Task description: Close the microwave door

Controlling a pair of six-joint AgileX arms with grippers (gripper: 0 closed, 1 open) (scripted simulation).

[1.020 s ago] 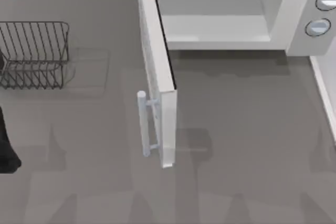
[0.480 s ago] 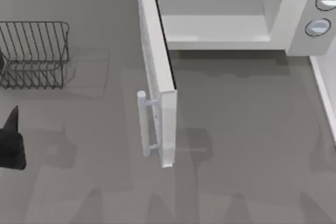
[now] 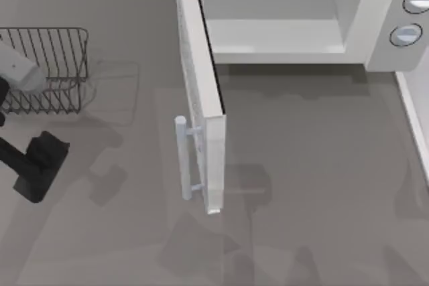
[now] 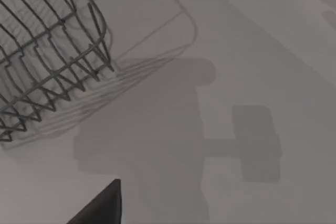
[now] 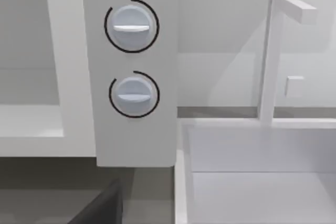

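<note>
The black left gripper (image 3: 40, 165) is hovering over the grey worktop (image 3: 315, 185) at its left side, just in front of the dark wire rack (image 3: 47, 68); I cannot tell how its fingers are set. Well apart to the right, the white-framed microwave door (image 3: 201, 92) with its pale vertical bar handle (image 3: 182, 159) and dark inner edge is standing swung wide open, jutting forward. Behind it, the big white box microwave (image 3: 375, 25) is showing its pale cavity and two round grey-blue knobs (image 5: 131, 59).

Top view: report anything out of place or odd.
Only the microwave door stands out: it is swung wide open, jutting out from the microwave over the table, leaving the pale cavity exposed. The left gripper is at the table's left, near the wire rack, well away from the door. Nothing looks spilled or damaged.
</note>
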